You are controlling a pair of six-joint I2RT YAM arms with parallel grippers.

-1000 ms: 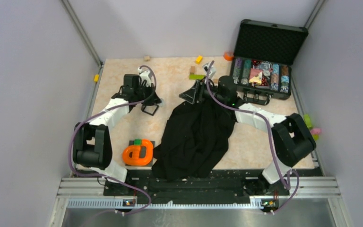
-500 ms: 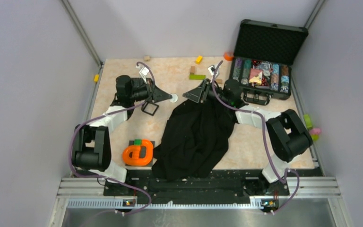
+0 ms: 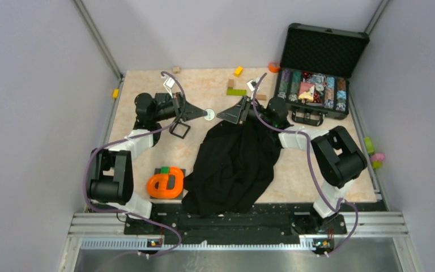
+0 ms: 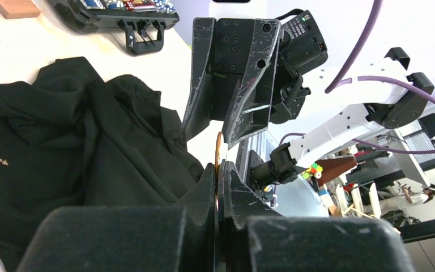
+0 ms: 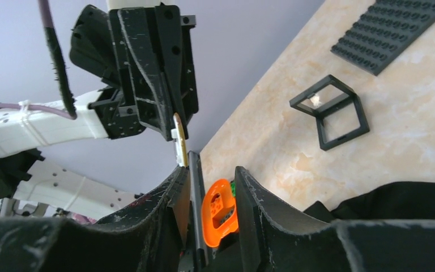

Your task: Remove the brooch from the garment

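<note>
pale marbled desk (image 3: 147, 90) carries a black garment (image 3: 232, 164); the brooch (image 3: 209, 115) is already off it, held in the air just beyond its far edge. left gripper (image 3: 203, 114) has its jaws pressed together on the disc's rim. right gripper (image 3: 221, 115) faces it with jaws part open, just short of the disc. i judge this a handover: the right jaws should close flat on the free half before the left ones release, otherwise the disc may slip.

No lettering, brand or number can be read; the two small white paper tags (image 3: 169, 83) (image 3: 253, 85) left of the open black foam-lined case (image 3: 324, 51) are too small to be made out
</note>
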